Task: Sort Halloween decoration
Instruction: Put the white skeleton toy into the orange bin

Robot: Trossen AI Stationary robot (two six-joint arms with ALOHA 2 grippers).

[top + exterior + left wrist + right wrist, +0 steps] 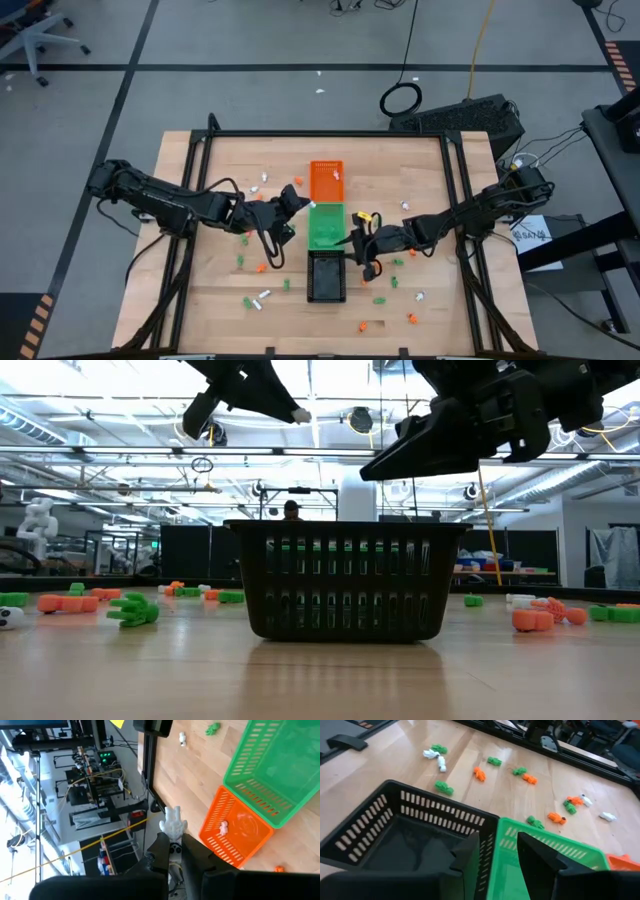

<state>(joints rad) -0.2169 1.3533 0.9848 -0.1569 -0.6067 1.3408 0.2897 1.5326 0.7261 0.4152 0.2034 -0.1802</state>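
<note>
Three small trays stand in a row at the table's middle: orange (325,181) farthest, green (325,226), black (327,277) nearest. Tiny orange, green and white trinkets lie scattered on the wood, among them some at the near left (262,295) and some at the near right (410,318). One white trinket (223,826) lies in the orange tray (235,834). My left gripper (298,197) is beside the orange tray's left side, shut on a white trinket (173,822). My right gripper (352,242) is open and empty above the right side of the green and black trays (497,847). My left gripper pinches the white trinket's lower end (173,833) between its two fingertips. The rest of the trinket sticks out beyond the fingertips. It is lifted clear of the table and also shows in the low view (300,415), high above the wood.
Loose trinkets lie on both sides of the trays, as the right wrist view shows on the black tray's far side (480,772). A dark metal frame (330,134) borders the table. Cables and a dark case (470,115) lie on the floor beyond the far edge.
</note>
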